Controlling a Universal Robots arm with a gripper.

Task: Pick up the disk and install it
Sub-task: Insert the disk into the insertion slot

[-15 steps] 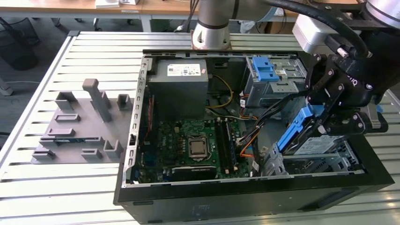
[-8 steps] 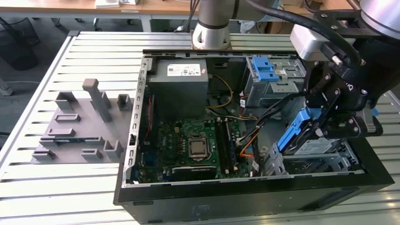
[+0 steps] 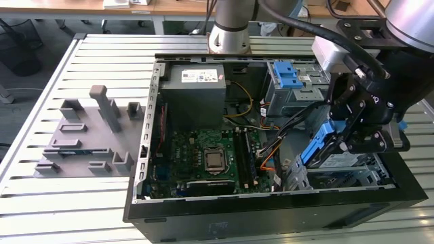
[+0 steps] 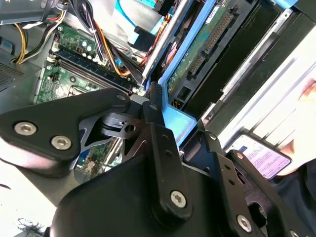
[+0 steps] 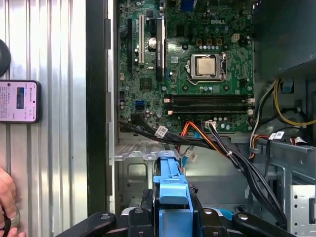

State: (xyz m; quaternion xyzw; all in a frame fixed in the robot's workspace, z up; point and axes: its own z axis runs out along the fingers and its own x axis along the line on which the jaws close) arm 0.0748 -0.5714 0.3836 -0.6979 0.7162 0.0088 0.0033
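Note:
The disk (image 3: 324,151), a silver drive in a blue carrier frame, hangs tilted on edge over the metal drive cage (image 3: 352,179) at the front corner of the open computer case, on the exterior view's right. My gripper (image 3: 358,136) is shut on it from above. In the first wrist view the blue carrier (image 5: 172,195) sits clamped between the black fingers (image 5: 147,205). The second wrist view has the disk's green circuit board and blue edge (image 4: 197,57) running away from the gripper (image 4: 180,123), close to the case wall.
Inside the case lie the green motherboard (image 3: 207,157), a grey metal box (image 3: 196,84), a blue latch piece (image 3: 287,76) and loose cables (image 3: 271,147). A grey fixture (image 3: 91,134) stands on the slatted table. A phone (image 5: 19,101) and a hand (image 5: 7,197) are beside the case.

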